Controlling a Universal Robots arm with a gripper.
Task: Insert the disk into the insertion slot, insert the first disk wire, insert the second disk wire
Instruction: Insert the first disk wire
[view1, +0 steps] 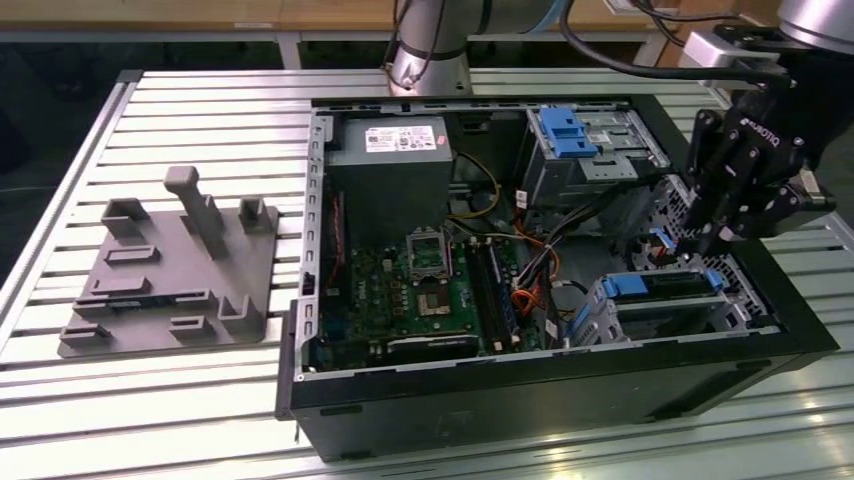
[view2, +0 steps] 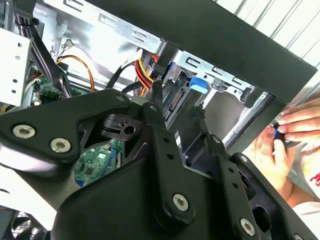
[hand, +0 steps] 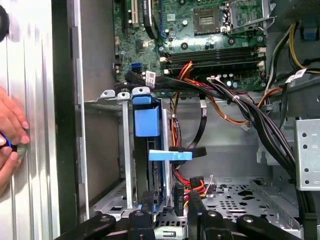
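The disk (view1: 661, 284), in its blue frame, is seated in the insertion slot (view1: 681, 318). That slot is at the near corner of the open computer case (view1: 534, 400), on the exterior view's right. The claw (view1: 707, 243) hangs just above it, its fingers (hand: 147, 207) parted either side of a black wire plug (hand: 179, 195) beside the disk. A person's hand (hand: 11, 132) is on the bench (view1: 200, 400) just outside the case.

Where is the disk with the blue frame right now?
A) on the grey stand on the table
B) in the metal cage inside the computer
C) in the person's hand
B: in the exterior view the disk, with its blue frame, sits inside the insertion slot in the computer case, with the gripper close above it.
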